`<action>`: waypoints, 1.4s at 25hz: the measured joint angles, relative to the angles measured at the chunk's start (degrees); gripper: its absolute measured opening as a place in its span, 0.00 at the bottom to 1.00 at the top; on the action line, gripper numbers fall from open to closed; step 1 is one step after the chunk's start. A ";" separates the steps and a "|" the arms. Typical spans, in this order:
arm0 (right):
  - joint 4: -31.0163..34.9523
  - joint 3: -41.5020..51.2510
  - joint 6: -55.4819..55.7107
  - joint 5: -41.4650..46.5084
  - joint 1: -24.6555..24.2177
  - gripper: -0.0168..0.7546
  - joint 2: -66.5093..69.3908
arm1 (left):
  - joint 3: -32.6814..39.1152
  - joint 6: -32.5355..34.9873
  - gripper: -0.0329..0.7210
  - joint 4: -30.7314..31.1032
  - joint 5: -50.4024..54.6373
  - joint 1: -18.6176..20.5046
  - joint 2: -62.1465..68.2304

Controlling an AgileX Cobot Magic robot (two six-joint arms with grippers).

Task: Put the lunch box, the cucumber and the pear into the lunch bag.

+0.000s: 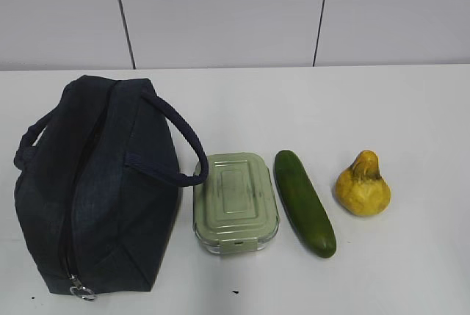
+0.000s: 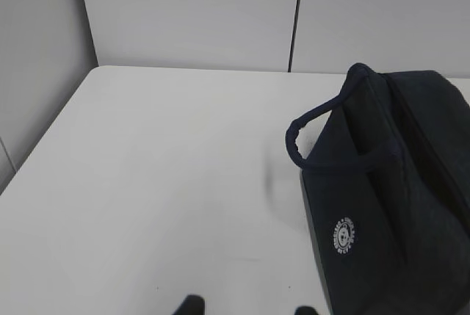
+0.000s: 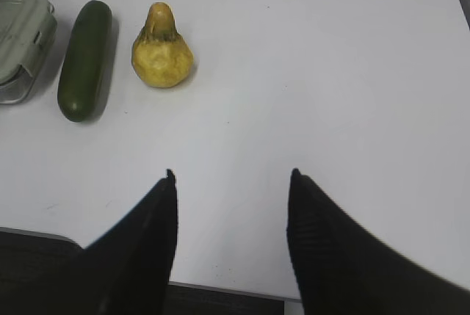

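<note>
On the white table (image 1: 382, 109), the navy lunch bag (image 1: 95, 190) stands at the left, with the sage-lidded lunch box (image 1: 235, 201), the cucumber (image 1: 304, 203) and the yellow pear (image 1: 363, 185) in a row to its right, each apart from the next. Right gripper (image 3: 231, 175) hovers over bare tabletop with jaws part open, empty. Left gripper (image 2: 246, 304) shows only two dark tips near the bag, its jaws part open.

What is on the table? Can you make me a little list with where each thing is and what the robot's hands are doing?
lunch bag: left side, standing up, zipper looks closed
lunch box: right of the bag, lid on
cucumber: right of the lunch box
pear: farthest right, alone
left gripper: only fingertips show, apart, holding nothing
right gripper: open, empty, hovering near the pear
packed so far: nothing
</note>
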 joint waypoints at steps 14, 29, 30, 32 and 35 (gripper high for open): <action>0.04 0.00 0.00 0.00 0.00 0.52 0.00 | 0.00 0.00 0.36 0.00 0.00 0.00 0.00; 5.41 -6.50 -0.19 -4.33 0.00 0.63 20.70 | 0.00 0.00 0.36 0.00 0.00 0.00 0.00; 6.10 -7.61 -0.19 -4.33 0.00 0.63 22.91 | 0.00 0.00 0.36 0.00 0.00 0.00 0.00; 7.54 -9.87 -0.38 -4.57 0.00 0.64 27.11 | 0.00 0.00 0.36 0.00 0.00 0.00 0.00; 11.41 -13.87 -2.48 -4.84 0.00 0.64 34.06 | 0.00 0.00 0.36 0.00 0.00 0.00 0.00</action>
